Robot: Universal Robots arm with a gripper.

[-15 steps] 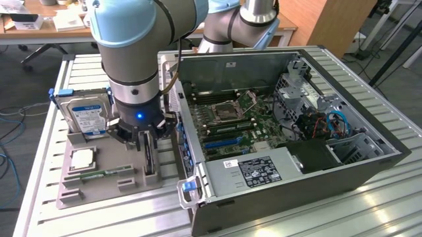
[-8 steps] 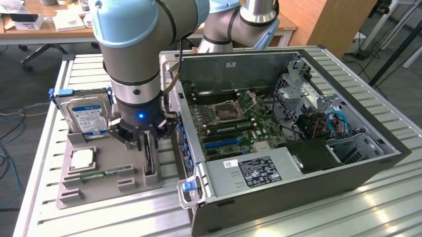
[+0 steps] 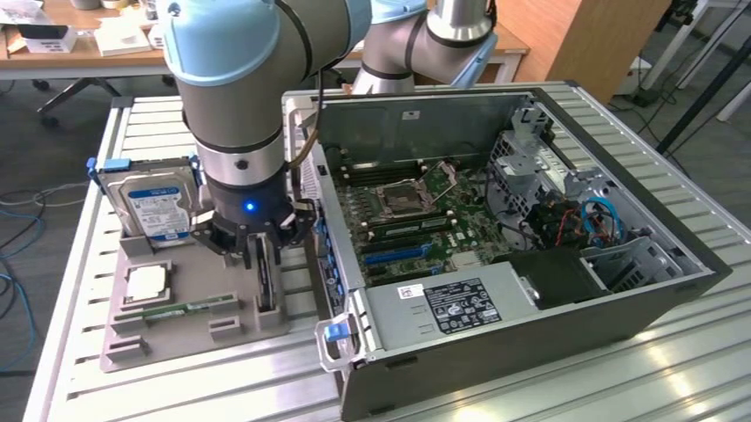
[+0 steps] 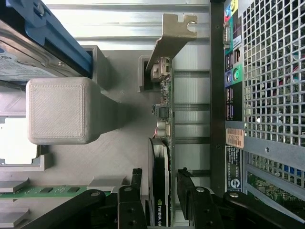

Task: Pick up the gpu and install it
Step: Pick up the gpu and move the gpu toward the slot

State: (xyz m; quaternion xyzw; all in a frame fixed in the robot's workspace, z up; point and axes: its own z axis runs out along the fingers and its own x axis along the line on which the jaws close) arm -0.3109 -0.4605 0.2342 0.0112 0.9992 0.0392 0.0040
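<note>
Beside the case (image 3: 564,325), gpu (image 4: 165,109) on edge, long axis parallel

Rough matt plastic holder (image 4: 57,109), pale metal bracket (image 4: 174,33) on the gpu (image 4: 164,102), perforated metal computer case (image 4: 274,71), ribbed shiny metal table (image 3: 586,378).

The gpu (image 4: 159,157) is black with a green board edge and pale metal bracket; hard drive (image 3: 156,207) silver, label blue-white — memory stick (image 3: 188,310) green, tray (image 3: 164,338) grey.

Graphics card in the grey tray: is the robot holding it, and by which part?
Nothing is held. The open end effector straddles the upper edge of the graphics card, a gap showing on each side.
</note>
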